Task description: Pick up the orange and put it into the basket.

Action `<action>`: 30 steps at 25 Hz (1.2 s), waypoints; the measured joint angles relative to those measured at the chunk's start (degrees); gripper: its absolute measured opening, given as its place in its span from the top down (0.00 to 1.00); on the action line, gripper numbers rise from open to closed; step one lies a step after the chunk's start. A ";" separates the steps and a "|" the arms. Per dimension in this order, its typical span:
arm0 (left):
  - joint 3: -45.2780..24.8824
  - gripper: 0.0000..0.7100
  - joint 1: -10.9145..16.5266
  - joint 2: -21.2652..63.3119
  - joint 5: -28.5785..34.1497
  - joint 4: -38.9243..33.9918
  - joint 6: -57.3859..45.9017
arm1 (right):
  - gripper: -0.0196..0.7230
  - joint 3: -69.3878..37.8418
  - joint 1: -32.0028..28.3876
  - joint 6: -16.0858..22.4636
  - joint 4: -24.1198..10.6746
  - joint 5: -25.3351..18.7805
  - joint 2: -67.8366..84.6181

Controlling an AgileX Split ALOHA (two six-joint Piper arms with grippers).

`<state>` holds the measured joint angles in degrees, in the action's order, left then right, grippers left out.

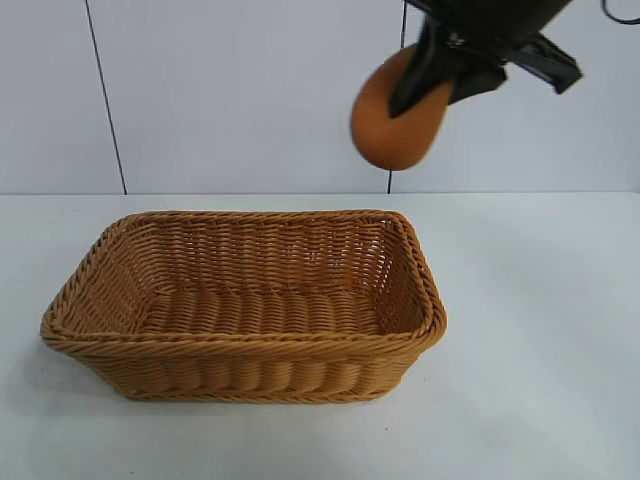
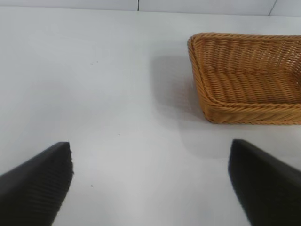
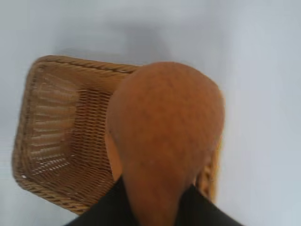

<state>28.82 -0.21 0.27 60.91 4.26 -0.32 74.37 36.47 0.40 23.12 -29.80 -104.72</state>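
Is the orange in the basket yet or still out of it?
Out. The right gripper holds the orange in the air above the basket, near its right end. The basket's inside shows only bare weave.

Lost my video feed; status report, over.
Right tool shut on dull-orange rough-skinned orange, high above tan woven wicker basket, near its right end. Left tool open, idle over white table. Nothing in the way.

orange [image 1: 395, 130]: dull orange, matte, evenly coloured; upper right of the exterior frame
basket [image 1: 240, 345]: tan-brown wicker, horizontal woven ribbing on walls and floor, braided rim; centre-left of frame
right gripper [image 1: 445, 75]: black, top right of frame
left gripper [image 2: 150, 181]: black, fine ribbed texture on fingers [image 2: 37, 181]
tabletop [image 1: 540, 330]: plain white
wall [image 1: 240, 90]: white panels, thin dark vertical seam at upper left
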 joint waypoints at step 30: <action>0.00 0.10 0.00 0.00 -0.05 0.00 0.00 | 0.18 27.57 -4.82 9.34 -23.57 -35.84 -9.01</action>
<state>28.82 -0.21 0.27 60.85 4.26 -0.32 101.94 31.65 9.74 -0.45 -65.64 -113.73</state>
